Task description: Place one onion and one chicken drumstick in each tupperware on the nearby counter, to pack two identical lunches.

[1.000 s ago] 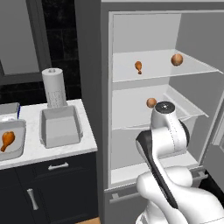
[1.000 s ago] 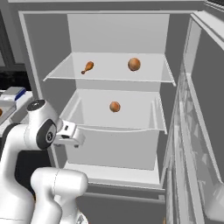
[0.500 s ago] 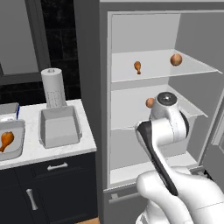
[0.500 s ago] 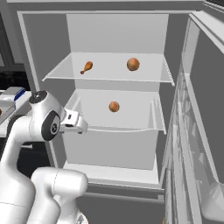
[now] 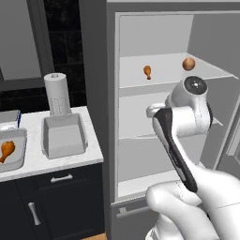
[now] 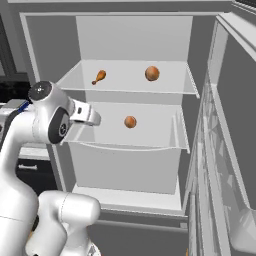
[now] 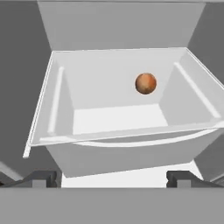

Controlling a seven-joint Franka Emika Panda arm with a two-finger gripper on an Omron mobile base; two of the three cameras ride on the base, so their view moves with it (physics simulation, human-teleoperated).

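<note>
The dark fingers (image 7: pixel 43 179) stand released, spread wide and empty, before the open white fridge drawer (image 7: pixel 57 105). A round orange-brown onion (image 7: pixel 145 83) lies on the lower shelf above that drawer, ahead of the fingers and slightly toward one tip, apparently well apart from them. Above, a second onion (image 6: pixel 152 73) and a brown chicken drumstick (image 6: pixel 99 77) rest on the upper shelf (image 6: pixel 175 85).

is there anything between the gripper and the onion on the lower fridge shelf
In the hand view the open gripper faces the onion, apart from it. Between them lie the shelf's raised front lip and bare white shelf floor, nothing else.
</note>
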